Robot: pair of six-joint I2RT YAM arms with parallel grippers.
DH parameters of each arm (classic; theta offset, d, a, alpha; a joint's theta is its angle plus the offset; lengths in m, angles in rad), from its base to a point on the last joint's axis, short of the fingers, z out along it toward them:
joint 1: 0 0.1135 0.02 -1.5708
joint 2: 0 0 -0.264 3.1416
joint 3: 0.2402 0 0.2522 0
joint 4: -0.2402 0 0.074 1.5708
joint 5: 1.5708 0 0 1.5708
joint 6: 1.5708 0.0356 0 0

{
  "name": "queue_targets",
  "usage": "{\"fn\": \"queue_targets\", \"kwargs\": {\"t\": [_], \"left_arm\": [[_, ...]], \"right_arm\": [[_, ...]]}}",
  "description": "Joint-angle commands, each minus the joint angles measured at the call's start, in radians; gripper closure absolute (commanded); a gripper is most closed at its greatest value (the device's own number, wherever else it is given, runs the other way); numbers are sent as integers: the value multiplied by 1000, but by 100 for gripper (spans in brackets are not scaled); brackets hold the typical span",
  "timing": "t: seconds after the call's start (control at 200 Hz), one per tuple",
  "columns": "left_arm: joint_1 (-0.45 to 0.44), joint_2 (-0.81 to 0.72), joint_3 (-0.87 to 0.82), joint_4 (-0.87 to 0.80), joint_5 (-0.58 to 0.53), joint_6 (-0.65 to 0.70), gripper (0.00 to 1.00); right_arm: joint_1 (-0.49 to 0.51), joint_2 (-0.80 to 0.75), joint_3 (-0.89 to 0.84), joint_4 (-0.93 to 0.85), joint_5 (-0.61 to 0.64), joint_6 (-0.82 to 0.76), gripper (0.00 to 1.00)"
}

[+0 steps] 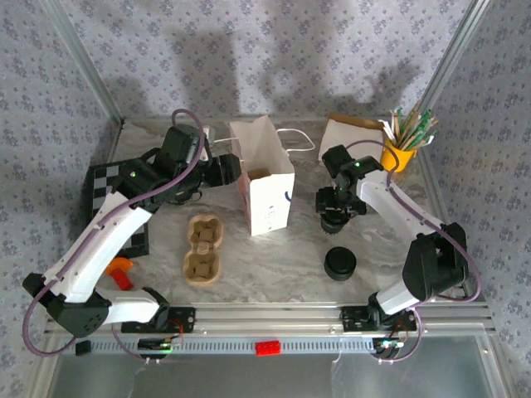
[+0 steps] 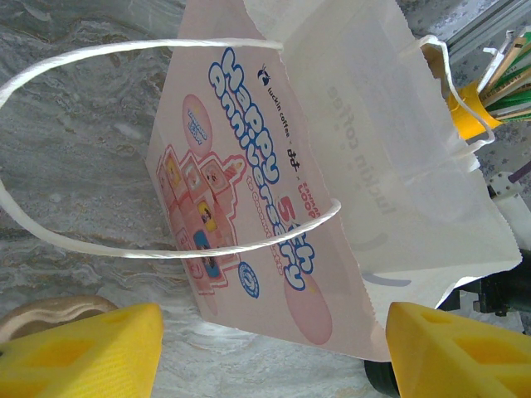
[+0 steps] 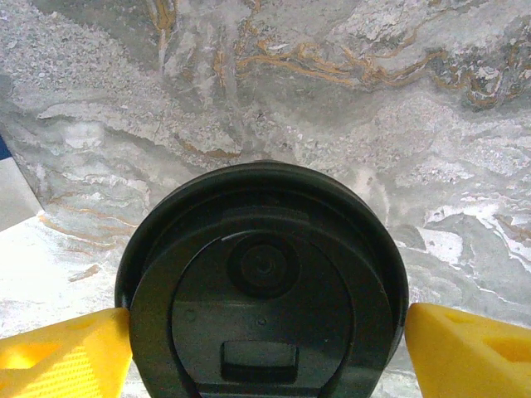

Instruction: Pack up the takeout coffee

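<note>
2 yellow pads (image 3: 58, 356) of the right pincer (image 3: 267, 336) stand spread wide, 1 on each side of the black lid (image 3: 264, 274). They are level with its rim and touching it or nearly, with no squeeze evident. The lid is up above the marble table (image 3: 332, 99), to the right of the white bag (image 1: 267, 195). Its top face is up toward the wrist and its drinking slot (image 3: 257, 358) is on the camera's side. Being round, it has no long axis, so any grip across the rim should serve. The left pincer (image 2: 274, 332), also spread and empty, faces the bag from its other side, so the right arm is far nearer. A dark round thing (image 1: 340, 264), probably the cup, sits nearer the bases.
</note>
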Motion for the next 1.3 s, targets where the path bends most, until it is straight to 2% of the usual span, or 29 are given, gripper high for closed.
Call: {"fn": "queue_targets", "kwargs": {"t": [0.0, 0.37, 0.59, 0.69, 0.805, 1.045, 1.294], "left_arm": [[-4, -6, 22, -7, 6, 18, 28], [-4, -5, 25, -12, -1, 20, 28], [-3, -3, 29, -15, 1, 22, 28], [-3, 0, 33, -20, 3, 22, 28], [-4, 0, 39, -26, 5, 21, 28], [-7, -8, 56, -50, 2, 15, 27], [-59, -20, 61, -83, -33, -16, 26]], "right_arm": [[-6, 17, 33, -28, 0, 30, 14], [-6, 62, 66, -48, 5, 44, 20], [2, 82, 72, -71, 25, 56, 20], [0, 78, 71, -81, 18, 57, 23], [0, 66, 75, -80, 14, 45, 32], [-5, 44, 109, -121, 13, 4, 34], [-9, 15, 171, -233, 2, -5, 35]]}}
